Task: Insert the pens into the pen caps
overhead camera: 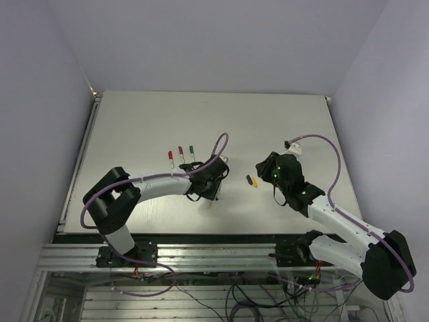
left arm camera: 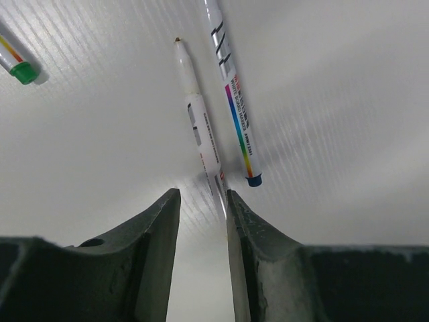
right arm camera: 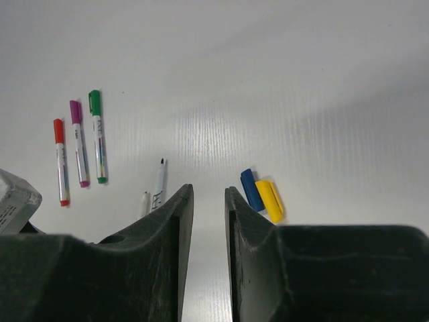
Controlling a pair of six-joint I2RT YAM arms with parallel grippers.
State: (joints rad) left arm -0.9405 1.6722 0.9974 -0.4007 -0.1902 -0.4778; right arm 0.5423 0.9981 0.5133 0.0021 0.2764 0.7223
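Note:
Three capped pens, red (right arm camera: 60,161), magenta (right arm camera: 78,142) and green (right arm camera: 98,136), lie side by side; the top view shows them too (overhead camera: 180,155). Two uncapped pens lie before my left gripper (left arm camera: 201,194), which is open: the yellow-tipped pen (left arm camera: 200,127) has its rear end between the jaws, close to the right finger, and the blue-ended pen (left arm camera: 234,107) lies just right of it. The blue cap (right arm camera: 250,190) and yellow cap (right arm camera: 269,200) lie touching, just beyond the right fingertip of my right gripper (right arm camera: 208,190), which is open and empty.
The white table (overhead camera: 281,127) has a raised rail along its left edge (overhead camera: 80,161) and grey walls on three sides. The left arm (overhead camera: 154,186) reaches across the near left part. My left gripper (overhead camera: 208,188) partly hides the uncapped pens from above.

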